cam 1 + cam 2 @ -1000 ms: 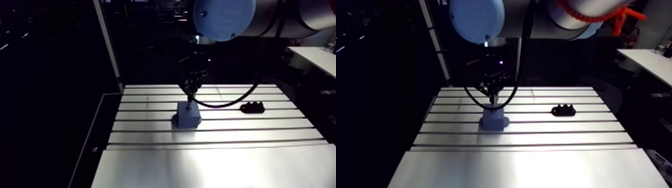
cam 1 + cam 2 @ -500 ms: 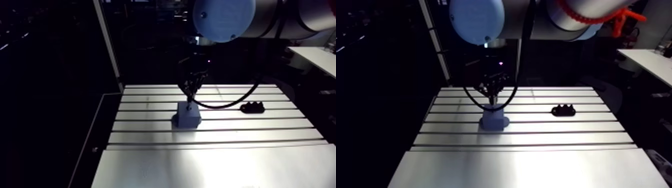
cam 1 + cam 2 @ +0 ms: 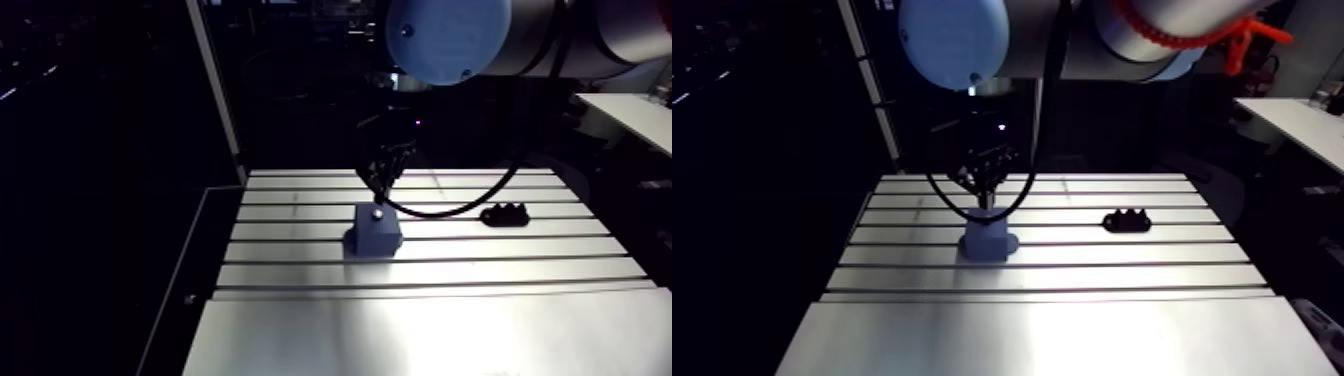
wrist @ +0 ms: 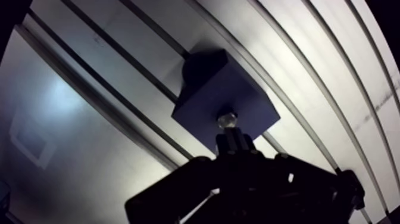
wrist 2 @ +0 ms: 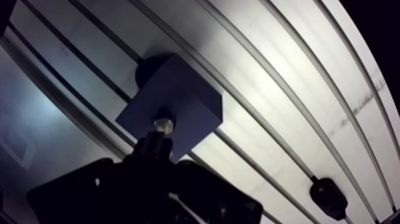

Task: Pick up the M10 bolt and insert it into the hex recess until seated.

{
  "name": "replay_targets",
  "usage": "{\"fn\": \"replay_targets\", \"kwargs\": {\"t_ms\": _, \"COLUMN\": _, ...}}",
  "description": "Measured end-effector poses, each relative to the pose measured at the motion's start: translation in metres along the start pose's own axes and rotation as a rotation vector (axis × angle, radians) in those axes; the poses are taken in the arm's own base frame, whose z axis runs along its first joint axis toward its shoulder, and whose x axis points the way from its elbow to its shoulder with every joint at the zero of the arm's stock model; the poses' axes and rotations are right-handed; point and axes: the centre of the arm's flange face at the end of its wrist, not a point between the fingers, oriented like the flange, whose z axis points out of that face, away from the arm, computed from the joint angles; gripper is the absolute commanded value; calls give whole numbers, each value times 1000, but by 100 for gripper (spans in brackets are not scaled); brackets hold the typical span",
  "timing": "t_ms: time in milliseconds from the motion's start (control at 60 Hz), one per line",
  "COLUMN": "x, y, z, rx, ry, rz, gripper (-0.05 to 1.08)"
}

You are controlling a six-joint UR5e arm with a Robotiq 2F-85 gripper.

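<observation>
Just ahead of the gripper [image 4: 234, 139], the bolt [image 4: 226, 121] sat in the block [image 4: 235, 92], not yet seated; working it down into the recess was still left. Open or closed, I could not tell.

A: Table [image 3: 290, 251]: aluminium, with long parallel slots running across it in the arm view. The nearer stretch is a smooth plain sheet [image 3: 430, 335] with no slots, catching strong light.

B: Anything loose on it?

A: One small black piece [image 3: 505, 213], low, with three bumps along its top. It lies on the slotted part, out toward the right, with nothing touching it. The wrist view shows it dark and rounded; can't tell if it straddles a slot.

B: Edges?

A: Pale upright bar [image 3: 218, 100] at the far left corner.
</observation>
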Motion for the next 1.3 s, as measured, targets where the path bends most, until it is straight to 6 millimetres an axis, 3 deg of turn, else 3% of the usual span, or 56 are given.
{"fn": "replay_targets", "kwargs": {"t_ms": 1300, "x": -1, "y": -1, "z": 8, "rx": 5, "ry": -11, "rz": 0, "gripper": 107}}
